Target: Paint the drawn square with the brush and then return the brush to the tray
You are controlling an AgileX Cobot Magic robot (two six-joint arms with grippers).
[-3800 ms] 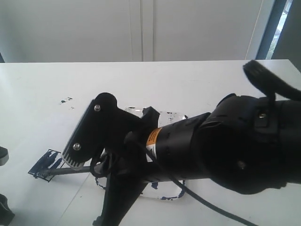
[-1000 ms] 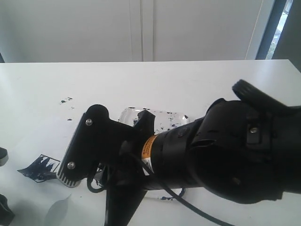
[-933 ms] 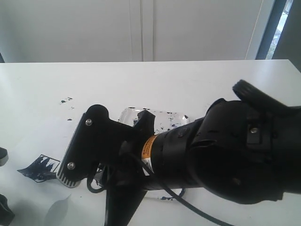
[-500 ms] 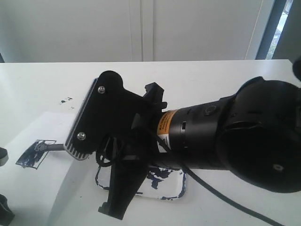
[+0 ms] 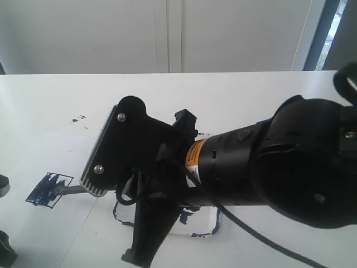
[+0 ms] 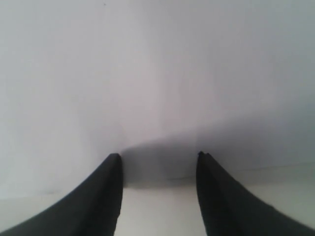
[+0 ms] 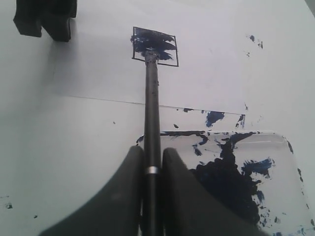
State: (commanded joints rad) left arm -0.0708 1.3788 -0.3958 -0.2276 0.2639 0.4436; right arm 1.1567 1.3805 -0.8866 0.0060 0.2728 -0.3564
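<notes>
The drawn square (image 7: 155,46) sits on white paper, its far half smeared dark blue, the rest showing white inside the thin outline. It also appears at the exterior view's left as the drawn square (image 5: 49,190). My right gripper (image 7: 151,150) is shut on the brush (image 7: 151,108), whose tip rests inside the square. In the exterior view the right gripper (image 5: 97,188) hangs over the tray (image 5: 203,226) and only a short piece of the brush (image 5: 72,190) shows. The tray (image 7: 283,206) holds a big dark blot. My left gripper (image 6: 158,156) is open and empty over a white surface.
The white paper sheet (image 7: 98,73) lies between the tray and a black block (image 7: 47,17) at its far edge. Stray paint specks (image 5: 78,119) mark the table (image 5: 234,95). The big right arm (image 5: 268,173) hides much of the tray.
The right gripper has shifted slightly with the brush since half a second ago, and the tip still lies on the square. A second ago the gripper sat lower and no brush showed by the square.
</notes>
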